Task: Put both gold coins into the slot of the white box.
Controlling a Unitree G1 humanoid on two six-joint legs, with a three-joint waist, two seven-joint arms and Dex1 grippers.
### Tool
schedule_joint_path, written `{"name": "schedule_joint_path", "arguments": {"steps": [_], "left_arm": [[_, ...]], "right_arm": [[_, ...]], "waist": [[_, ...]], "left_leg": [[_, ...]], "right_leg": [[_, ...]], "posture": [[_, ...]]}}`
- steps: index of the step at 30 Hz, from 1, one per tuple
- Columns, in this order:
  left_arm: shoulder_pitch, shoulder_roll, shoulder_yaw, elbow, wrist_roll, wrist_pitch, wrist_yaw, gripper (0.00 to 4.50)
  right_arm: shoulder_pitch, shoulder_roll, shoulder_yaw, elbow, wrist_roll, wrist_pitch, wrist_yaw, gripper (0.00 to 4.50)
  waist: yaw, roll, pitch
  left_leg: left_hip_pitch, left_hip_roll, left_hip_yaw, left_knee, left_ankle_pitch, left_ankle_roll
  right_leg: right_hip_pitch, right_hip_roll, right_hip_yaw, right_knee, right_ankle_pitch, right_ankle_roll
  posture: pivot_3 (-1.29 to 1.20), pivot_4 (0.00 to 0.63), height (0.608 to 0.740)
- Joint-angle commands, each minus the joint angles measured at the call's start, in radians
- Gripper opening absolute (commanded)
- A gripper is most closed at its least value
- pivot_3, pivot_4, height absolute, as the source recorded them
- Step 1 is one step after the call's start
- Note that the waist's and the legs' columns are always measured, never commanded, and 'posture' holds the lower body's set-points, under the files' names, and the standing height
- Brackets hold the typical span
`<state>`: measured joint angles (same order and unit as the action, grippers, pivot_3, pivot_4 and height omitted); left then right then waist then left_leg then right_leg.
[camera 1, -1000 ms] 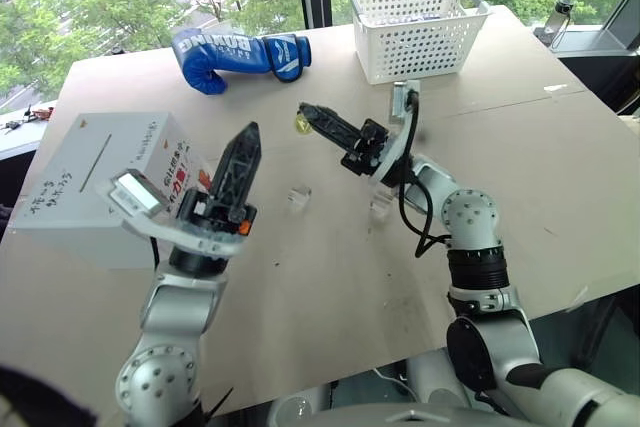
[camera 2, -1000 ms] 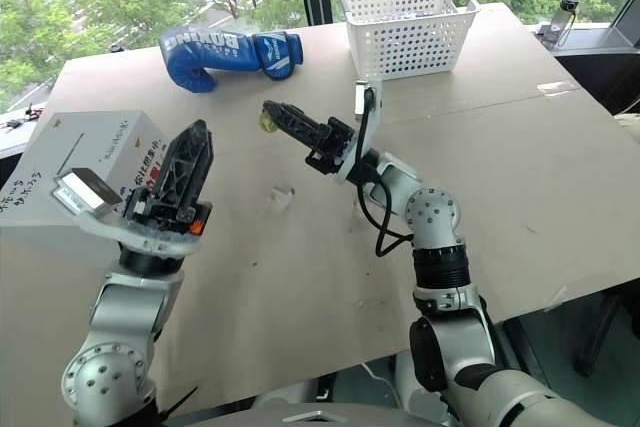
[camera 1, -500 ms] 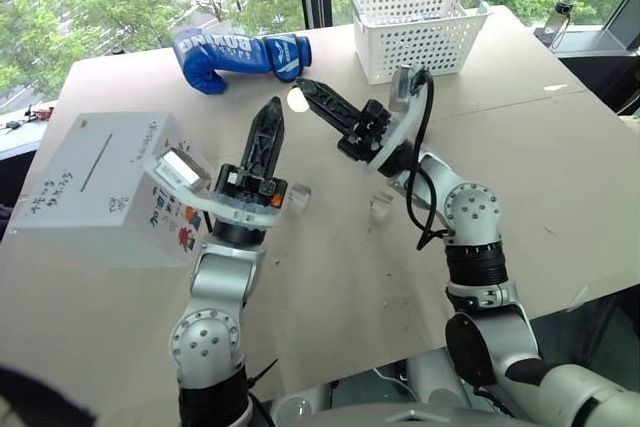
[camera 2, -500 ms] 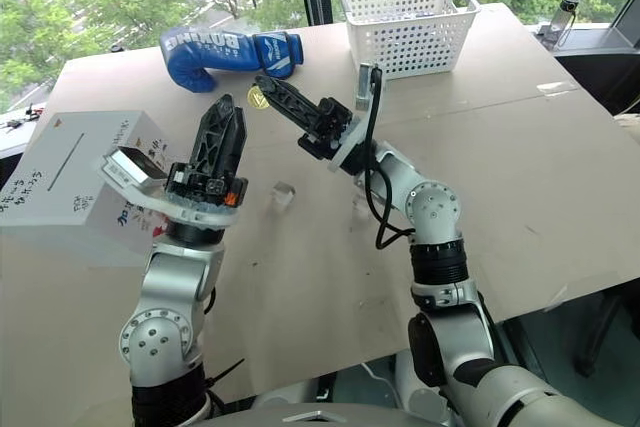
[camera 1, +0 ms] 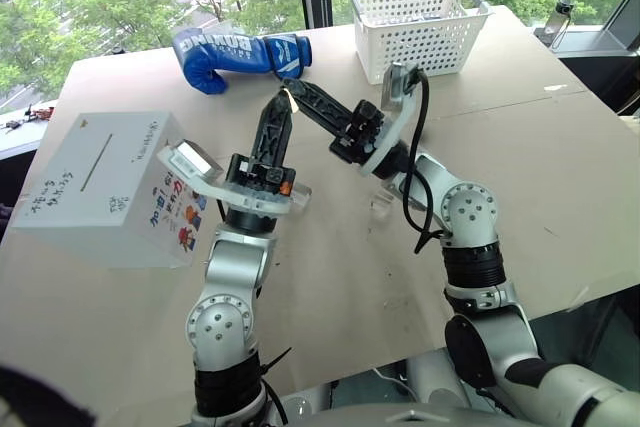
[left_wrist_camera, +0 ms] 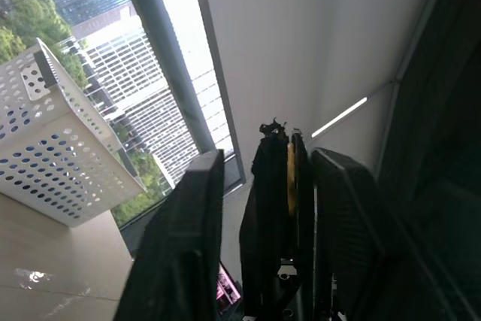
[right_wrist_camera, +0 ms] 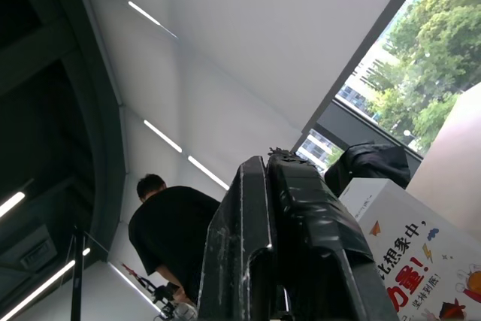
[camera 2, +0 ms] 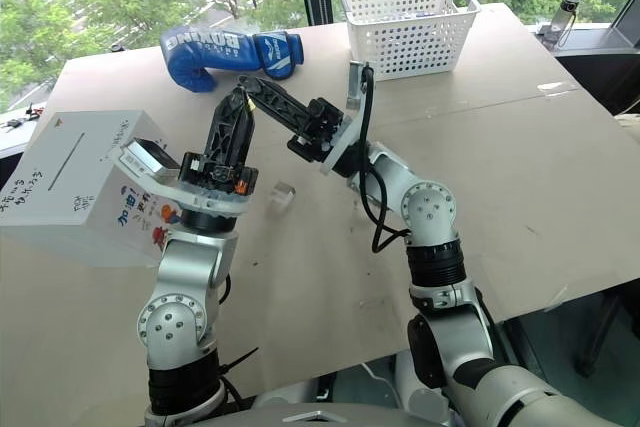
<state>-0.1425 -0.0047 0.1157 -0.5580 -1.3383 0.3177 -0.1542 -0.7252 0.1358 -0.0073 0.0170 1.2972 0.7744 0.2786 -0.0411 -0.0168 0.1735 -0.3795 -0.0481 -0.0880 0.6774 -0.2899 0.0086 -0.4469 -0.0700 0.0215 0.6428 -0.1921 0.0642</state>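
High over the table's middle, my right gripper (camera 1: 292, 90) is shut on a small gold coin (left_wrist_camera: 290, 167), which stands edge-on between its fingertips. My left gripper (camera 1: 283, 99) reaches up from below to the same spot. Its two fingers (left_wrist_camera: 342, 216) stand narrowly apart on either side of the right gripper's tip and the coin. The white box (camera 1: 130, 177) sits at the table's left, its dark slot (camera 1: 96, 163) on the top face and its sticker side facing the table's middle. A tiny pale glassy piece (camera 2: 283, 193) lies on the table; I cannot tell whether it is the other coin.
A white lattice basket (camera 1: 418, 27) stands at the back right and a blue boxing glove (camera 1: 235, 55) at the back centre. Another small clear piece (camera 1: 381, 205) lies under my right forearm. A person (right_wrist_camera: 169, 238) in black stands off to one side of the box.
My left gripper has swung right and up from beside the box to the coin, and its fingers have narrowed. The right gripper has lifted the coin slightly to meet it.
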Motion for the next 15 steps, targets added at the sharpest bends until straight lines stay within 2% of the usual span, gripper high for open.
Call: {"name": "schedule_joint_path", "arguments": {"steps": [1, 9, 12, 14, 15], "left_arm": [[-0.007, 0.000, -0.005, -0.018, -0.001, -0.003, -0.013, 0.20], [-0.015, -0.004, -0.003, -0.019, 0.008, -0.009, -0.008, 0.20], [-0.034, -0.008, 0.004, -0.015, 0.019, -0.015, 0.033, 0.00], [-0.049, -0.003, 0.011, -0.014, 0.032, -0.016, 0.067, 0.00], [-0.053, 0.002, 0.017, -0.020, 0.034, -0.016, 0.080, 0.00]], "right_arm": [[-0.061, 0.090, 0.010, -0.046, 0.020, -0.012, 0.012, 0.00], [-0.063, 0.088, 0.020, -0.016, -0.053, -0.055, -0.006, 0.00], [-0.065, 0.084, 0.024, 0.001, -0.075, -0.067, 0.004, 0.90], [-0.062, 0.085, 0.017, 0.003, -0.071, -0.069, 0.010, 1.70], [-0.059, 0.085, 0.014, 0.001, -0.076, -0.077, 0.006, 2.29]], "waist": [[0.000, 0.000, 0.000], [0.000, 0.000, 0.000], [0.001, 0.000, 0.000], [0.002, 0.000, 0.000], [0.001, 0.000, 0.000]], "left_leg": [[0.000, 0.000, 0.000, 0.000, 0.000, 0.000], [0.000, 0.000, 0.000, 0.000, 0.000, 0.000], [0.000, 0.000, 0.000, 0.000, 0.000, 0.000], [0.000, 0.000, 0.000, 0.000, 0.000, 0.000], [0.000, 0.000, 0.000, 0.000, 0.000, 0.000]], "right_leg": [[0.000, 0.000, 0.000, 0.000, 0.000, 0.000], [0.000, 0.000, 0.000, 0.000, 0.000, 0.000], [0.000, 0.000, 0.000, 0.000, 0.000, 0.000], [0.000, 0.000, 0.000, 0.000, 0.000, 0.000], [0.000, 0.000, 0.000, 0.000, 0.000, 0.000]], "posture": [[0.00, 0.150, 0.721], [0.00, 0.150, 0.721], [0.00, 0.150, 0.721], [0.00, 0.150, 0.721], [0.00, 0.150, 0.721]]}}
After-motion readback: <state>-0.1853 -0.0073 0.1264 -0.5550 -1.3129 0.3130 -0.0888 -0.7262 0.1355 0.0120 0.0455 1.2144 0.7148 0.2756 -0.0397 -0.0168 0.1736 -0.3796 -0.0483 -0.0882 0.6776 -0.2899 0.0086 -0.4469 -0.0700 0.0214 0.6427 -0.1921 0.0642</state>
